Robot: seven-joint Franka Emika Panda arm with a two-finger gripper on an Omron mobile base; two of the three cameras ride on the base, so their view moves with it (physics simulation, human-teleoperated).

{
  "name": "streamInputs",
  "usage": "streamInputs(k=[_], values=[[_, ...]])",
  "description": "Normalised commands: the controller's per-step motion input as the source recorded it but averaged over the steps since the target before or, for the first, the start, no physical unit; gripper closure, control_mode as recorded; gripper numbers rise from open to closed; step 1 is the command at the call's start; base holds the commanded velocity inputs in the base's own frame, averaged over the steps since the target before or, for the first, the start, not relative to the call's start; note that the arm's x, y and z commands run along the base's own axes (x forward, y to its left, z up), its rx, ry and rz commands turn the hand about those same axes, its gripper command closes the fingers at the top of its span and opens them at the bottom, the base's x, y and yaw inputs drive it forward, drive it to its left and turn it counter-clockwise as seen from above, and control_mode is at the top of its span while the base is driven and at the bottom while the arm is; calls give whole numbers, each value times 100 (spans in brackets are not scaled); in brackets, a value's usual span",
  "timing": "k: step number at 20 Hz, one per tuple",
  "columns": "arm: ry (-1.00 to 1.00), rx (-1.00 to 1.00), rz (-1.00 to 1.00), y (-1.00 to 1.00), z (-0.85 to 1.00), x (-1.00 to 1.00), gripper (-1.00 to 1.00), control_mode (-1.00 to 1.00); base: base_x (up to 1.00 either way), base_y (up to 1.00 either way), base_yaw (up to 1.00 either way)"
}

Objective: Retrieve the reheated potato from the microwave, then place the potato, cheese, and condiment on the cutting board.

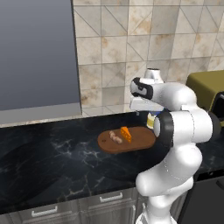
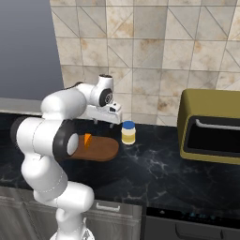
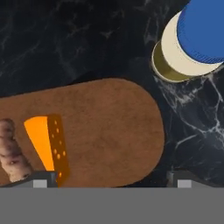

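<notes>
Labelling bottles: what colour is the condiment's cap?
Blue, on the condiment; clearest in the hand view.

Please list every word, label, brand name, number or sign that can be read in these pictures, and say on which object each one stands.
There is none to read: the condiment bottle, the cheese, the potato, the cutting board and the toaster oven all show plain surfaces without text.

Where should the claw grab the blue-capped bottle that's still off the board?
Take the bottle around its pale round body just under the blue cap, coming down from above. It stands upright on the counter beside the board, apart from it, so both sides look free for the open claw.
</notes>
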Motion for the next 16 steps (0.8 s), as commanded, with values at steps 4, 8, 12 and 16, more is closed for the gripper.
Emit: streamInputs(k=[4, 8, 12, 16], values=[[1, -7, -14, -41, 26, 11, -100, -100, 0, 0, 0], [4, -13, -10, -36, 11, 21, -100, -100, 0, 0, 0], [4, -14, -5, -30, 3, 16, -100, -100, 0, 0, 0], [0, -8, -2, -34, 0, 6, -100, -100, 0, 0, 0]])
